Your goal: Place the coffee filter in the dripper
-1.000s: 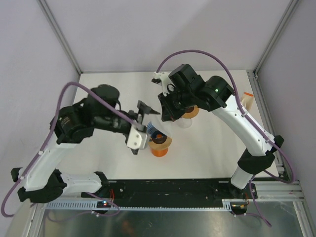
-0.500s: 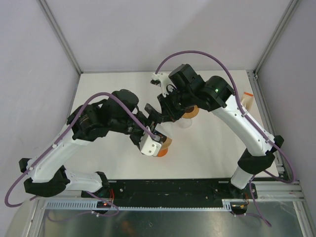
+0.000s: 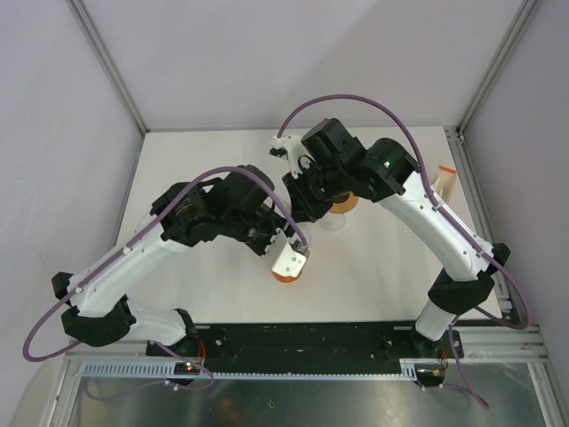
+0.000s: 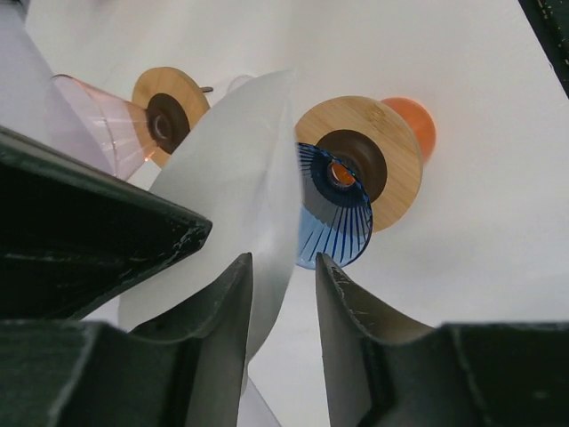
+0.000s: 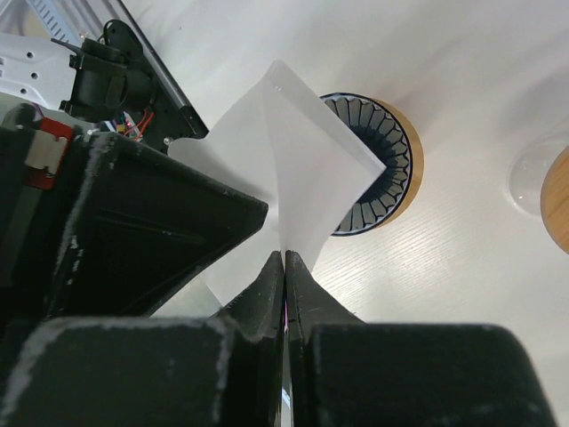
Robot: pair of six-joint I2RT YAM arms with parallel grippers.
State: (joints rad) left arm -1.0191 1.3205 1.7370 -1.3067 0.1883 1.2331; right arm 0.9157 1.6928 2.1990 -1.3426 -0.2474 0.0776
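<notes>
My right gripper (image 5: 284, 255) is shut on the lower edge of the white paper coffee filter (image 5: 302, 169), holding it up above the dripper (image 5: 391, 156), a dark blue ribbed cone in a wooden ring. In the left wrist view the filter (image 4: 231, 169) hangs in front of the blue dripper (image 4: 333, 209), which rests on an orange base. My left gripper (image 4: 283, 260) has its jaws apart around the filter's edge; the paper lies against the left finger, with a gap to the right one. From above, both grippers meet over the dripper (image 3: 284, 274), which is mostly hidden.
A second dripper of clear pinkish glass with a wooden ring (image 4: 107, 116) stands just behind, under the right arm (image 3: 342, 203). A small orange-topped item (image 3: 447, 181) sits by the right table edge. The frame posts stand at the back corners.
My left arm has swung right and reached in over the dripper to the filter, and its jaws have narrowed around the paper's edge. The right gripper has kept still, holding the filter.
</notes>
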